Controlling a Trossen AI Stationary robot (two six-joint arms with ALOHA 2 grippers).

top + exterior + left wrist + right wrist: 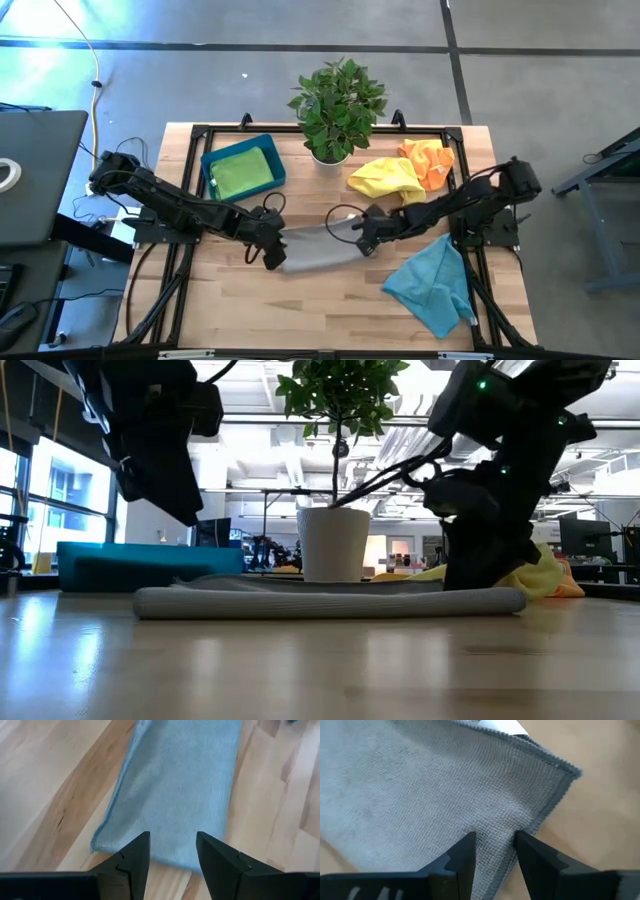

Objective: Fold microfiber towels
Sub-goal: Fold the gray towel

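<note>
**Grey towel mid-fold, both arms on its ends**

Grey towel (pixel 318 249) lies table centre. Left gripper (pixel 171 851) at its 9 o'clock end and right gripper (pixel 493 846) at 3 o'clock are both part open, holding nothing. Pinch both corners evenly, lift together. Blue tray (pixel 212 158) at 10 o'clock holds a green towel (pixel 243 171).

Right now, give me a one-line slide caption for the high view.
Both hands, left hand and right hand, open over opposite ends of the folded grey towel at table centre.
</note>
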